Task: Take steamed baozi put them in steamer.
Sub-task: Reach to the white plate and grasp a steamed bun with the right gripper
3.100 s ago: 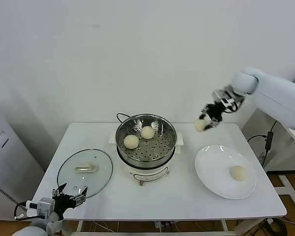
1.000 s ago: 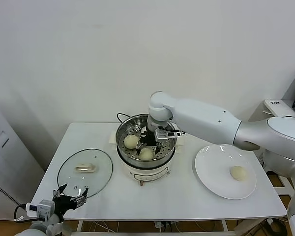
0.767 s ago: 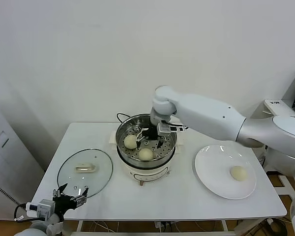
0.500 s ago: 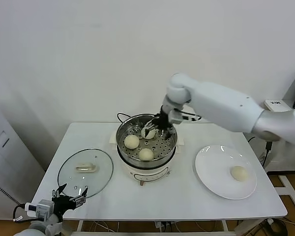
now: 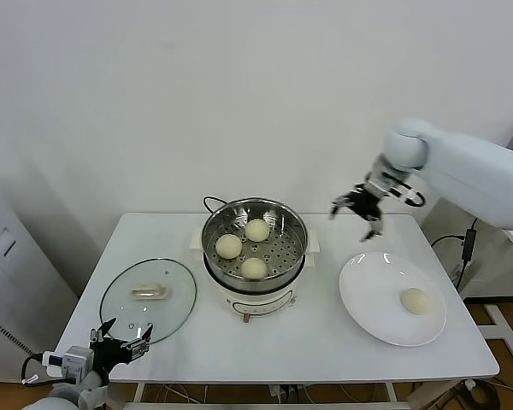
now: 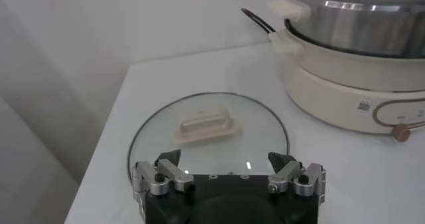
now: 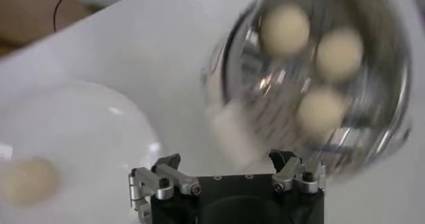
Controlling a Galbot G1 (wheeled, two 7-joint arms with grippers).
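Note:
Three cream-white baozi [image 5: 256, 230] [image 5: 228, 246] [image 5: 254, 268] lie on the perforated tray of the steel steamer [image 5: 212, 227], which stands on a white base at the table's middle. They also show in the right wrist view [image 7: 284, 28]. One more baozi [image 5: 414, 300] lies on the white plate [image 5: 368, 290] at the right; it shows in the right wrist view [image 7: 26, 179]. My right gripper [image 5: 356, 213] is open and empty, in the air between the steamer and the plate. My left gripper [image 5: 120, 346] is open and empty, low at the table's front left edge.
A round glass lid [image 5: 124, 307] with a cream handle [image 5: 149, 292] lies flat on the table left of the steamer, right in front of my left gripper [image 6: 229, 169]. A black cord [image 5: 212, 203] runs behind the steamer.
My right gripper left a third baozi in the steamer, rose out of the pot and swung right toward the plate, now empty. The left arm has not moved.

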